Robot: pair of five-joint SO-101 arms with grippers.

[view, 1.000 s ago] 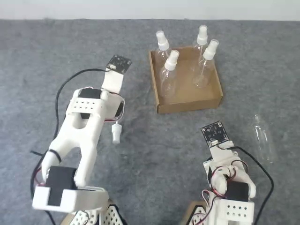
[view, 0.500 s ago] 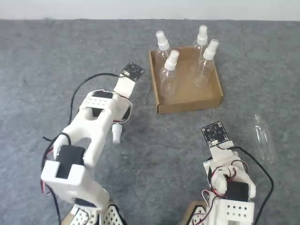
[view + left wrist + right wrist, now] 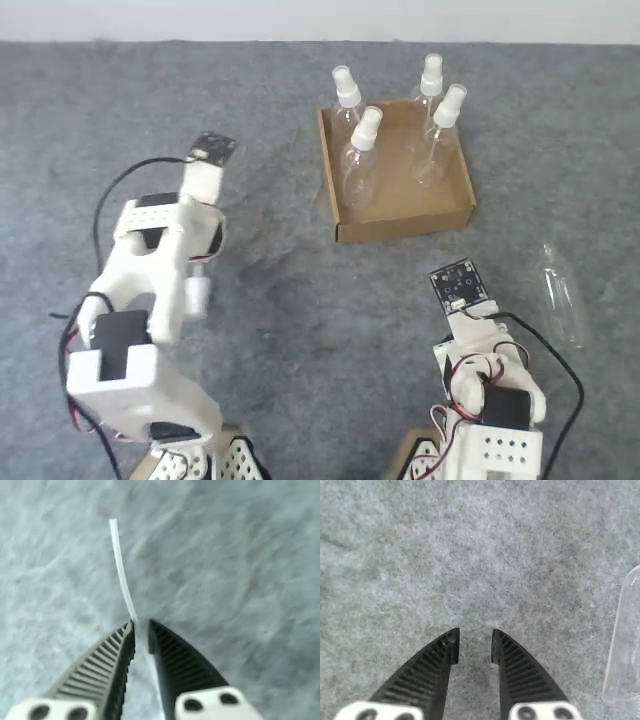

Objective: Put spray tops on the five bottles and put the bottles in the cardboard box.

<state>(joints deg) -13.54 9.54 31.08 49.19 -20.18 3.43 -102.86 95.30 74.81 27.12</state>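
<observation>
My left gripper (image 3: pixel 141 625) is shut on a white spray top (image 3: pixel 197 297), held down at the grey carpet left of the cardboard box (image 3: pixel 400 222). The top's thin dip tube (image 3: pixel 120 565) sticks out past the fingertips. Several clear bottles (image 3: pixel 360 165) with spray tops stand in the box. One bare bottle (image 3: pixel 562 295) lies on the carpet at the right, and its edge (image 3: pixel 625 645) shows beside my right gripper (image 3: pixel 475 642). That gripper hangs over bare carpet, slightly open, with nothing between its fingers.
The right arm (image 3: pixel 485 385) sits folded near the front edge, left of the lying bottle. The left arm (image 3: pixel 150 290) stretches over the left half of the carpet, with its black cable looping beside it. Open carpet lies between the arms and in front of the box.
The left arm has swung to the left, away from the box, carrying the spray top with it. The right arm has not moved.
</observation>
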